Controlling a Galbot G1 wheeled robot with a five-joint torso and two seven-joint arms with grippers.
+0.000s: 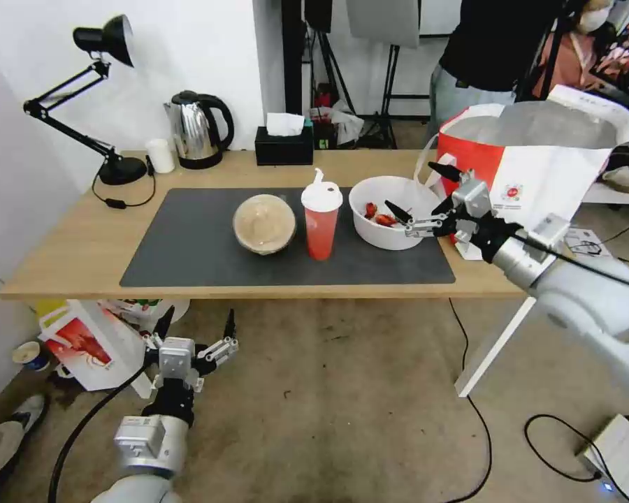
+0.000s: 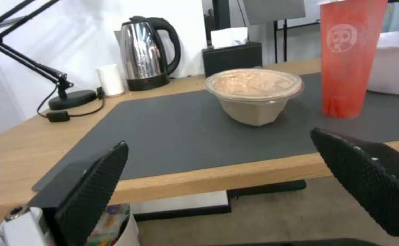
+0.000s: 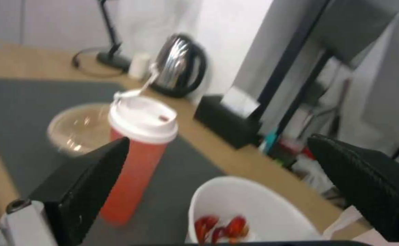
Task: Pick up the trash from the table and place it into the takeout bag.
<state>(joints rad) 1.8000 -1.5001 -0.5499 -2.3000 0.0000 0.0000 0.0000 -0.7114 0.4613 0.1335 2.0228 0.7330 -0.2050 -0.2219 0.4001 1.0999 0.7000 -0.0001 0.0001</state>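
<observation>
A concrete floor (image 1: 342, 391) fills the lower frame, where the left tool (image 1: 196, 334) hangs wide open, empty. Mid-frame, the desk (image 1: 70, 244) carries container (image 1: 263, 223), red cup (image 1: 321, 220) and bowl (image 1: 388, 212); the right tool (image 1: 426, 192) gapes empty beside the bowl. The takeout bag (image 1: 538, 157) stands at right.

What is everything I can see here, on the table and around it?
Bowl: one, white with red scraps, mat's right end.
Cup: one, red with white lid, mat's middle.
Container: one, beige, clear lid, left of the cup.
Takeout bag: one, white and red, table's right end.
Mat: one, dark grey, on the table.
Kettle, lamp, tissue box, small white cup: one each, along the back edge.
Small bag: one, red and white, on the floor.
Right tool: open, beside the bowl.
Left tool: open, below the table edge.
</observation>
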